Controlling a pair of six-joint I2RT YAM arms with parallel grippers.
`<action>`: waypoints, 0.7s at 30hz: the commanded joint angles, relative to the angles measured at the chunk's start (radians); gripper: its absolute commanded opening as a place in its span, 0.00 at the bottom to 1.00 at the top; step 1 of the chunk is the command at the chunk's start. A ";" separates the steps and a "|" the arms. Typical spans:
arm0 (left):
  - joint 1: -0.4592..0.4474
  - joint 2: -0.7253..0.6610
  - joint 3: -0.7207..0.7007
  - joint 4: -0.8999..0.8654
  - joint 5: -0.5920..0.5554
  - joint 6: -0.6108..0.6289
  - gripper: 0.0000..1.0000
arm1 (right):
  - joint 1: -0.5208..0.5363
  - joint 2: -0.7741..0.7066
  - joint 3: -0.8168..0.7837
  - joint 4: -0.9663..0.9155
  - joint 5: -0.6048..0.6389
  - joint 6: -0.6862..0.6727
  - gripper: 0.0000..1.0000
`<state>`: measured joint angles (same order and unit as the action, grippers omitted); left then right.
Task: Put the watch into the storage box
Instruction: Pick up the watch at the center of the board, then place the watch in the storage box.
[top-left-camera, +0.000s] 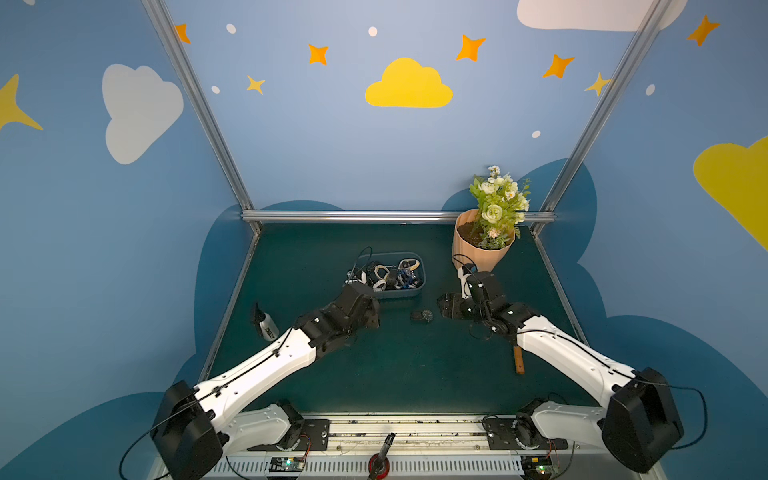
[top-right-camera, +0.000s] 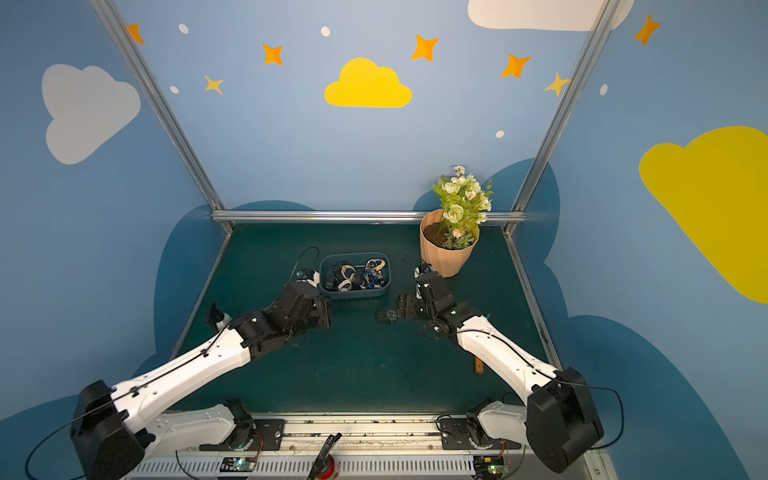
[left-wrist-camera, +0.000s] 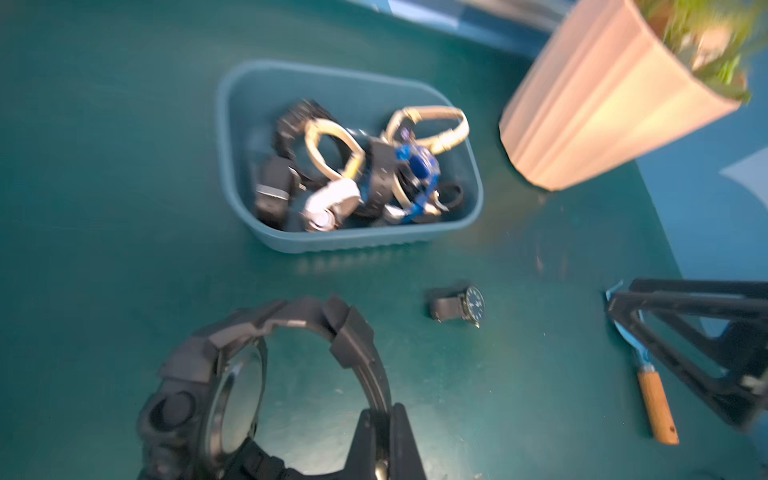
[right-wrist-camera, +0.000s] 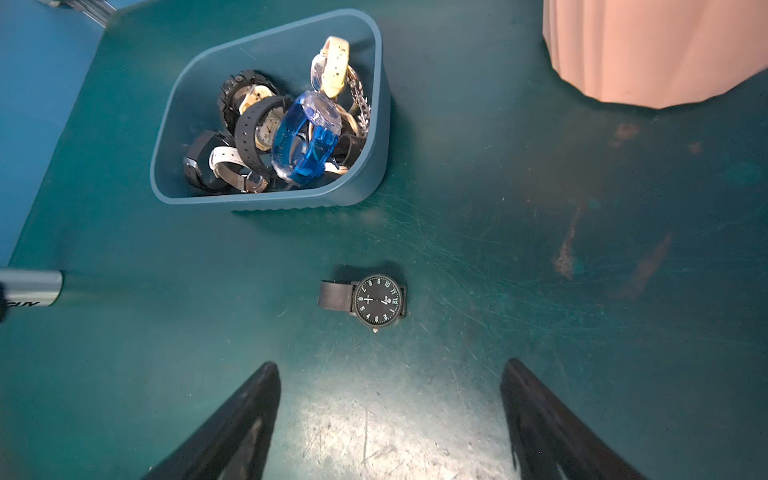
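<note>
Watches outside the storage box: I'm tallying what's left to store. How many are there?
2. A chunky black watch is clamped in the left gripper; a black-dial watch lies on the mat, near the storage box. More may be hidden from view.

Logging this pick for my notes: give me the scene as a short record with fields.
left end effector: shut on the strap of a chunky black watch
right end effector: open, holding nothing
round-dial watch: lying on the table, outside the storage box
storage box: holds several watches
flowerpot: upright, apart from the box
</note>
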<state>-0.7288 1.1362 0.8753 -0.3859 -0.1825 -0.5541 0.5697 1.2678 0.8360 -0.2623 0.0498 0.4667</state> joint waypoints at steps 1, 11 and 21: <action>0.031 -0.028 -0.027 0.003 -0.008 0.033 0.04 | -0.005 0.016 0.046 0.026 -0.035 0.010 0.84; 0.177 0.158 0.148 0.075 0.168 0.141 0.04 | -0.005 0.028 0.041 0.016 -0.034 0.020 0.84; 0.258 0.544 0.460 0.008 0.279 0.194 0.04 | -0.009 -0.001 0.045 -0.027 0.014 0.000 0.84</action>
<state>-0.4854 1.6192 1.2705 -0.3527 0.0559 -0.3985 0.5682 1.2896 0.8524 -0.2615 0.0376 0.4725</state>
